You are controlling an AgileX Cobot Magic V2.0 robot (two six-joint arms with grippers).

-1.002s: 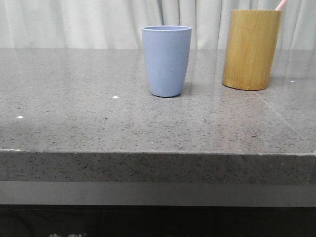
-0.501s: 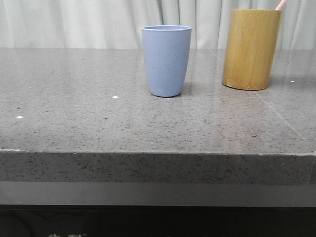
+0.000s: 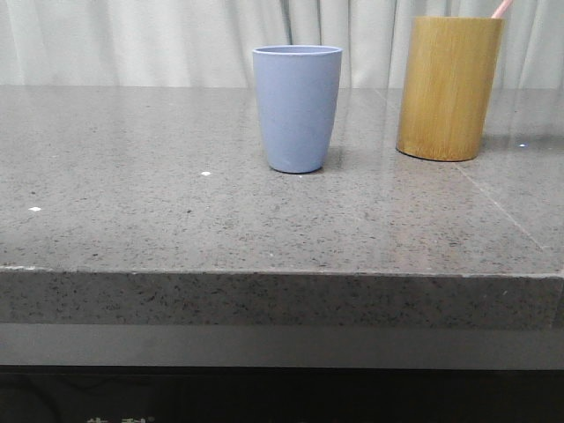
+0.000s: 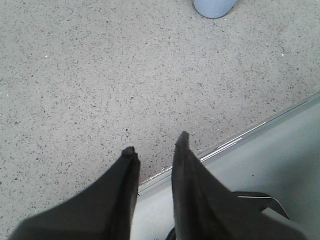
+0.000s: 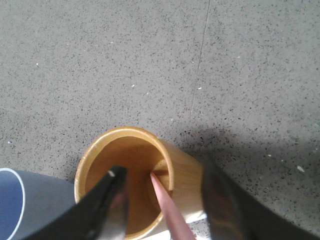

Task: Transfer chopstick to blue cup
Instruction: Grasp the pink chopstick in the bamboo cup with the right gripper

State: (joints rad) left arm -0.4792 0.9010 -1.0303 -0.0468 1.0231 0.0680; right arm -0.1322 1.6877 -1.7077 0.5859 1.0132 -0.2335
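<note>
Speckled grey stone formed the tabletop (image 3: 159, 211), on which the blue cup (image 3: 297, 108) stood upright at centre frame in the front view, with the bamboo holder (image 3: 448, 88) well apart from it toward the upper right. The chopstick (image 3: 501, 9) was lodged in that holder, only its pink tip rising above the rim at the top right edge of the front view; in the right wrist view its shaft (image 5: 167, 207) leaned from the holder's inner floor up toward the camera, resting against the near wall. This placement is judged to be the starting store from which the stick is to be lifted, and the blue cup's open mouth, partly seen at the lower left of the right wrist view (image 5: 12, 205), appeared empty and ready to receive it. The right tool (image 5: 167, 197) was poised directly over the holder, spread wide and released, one finger over the holder's interior and the other outside its wall, with the chopstick between them and touching neither; nothing was gripped. The left tool (image 4: 156, 145) hung over the tabletop's front edge at lower centre of its view, fingers slightly parted, empty and touching nothing, the blue cup's base visible at the top of that frame. Closing on the stick was judged the outstanding step.
</note>
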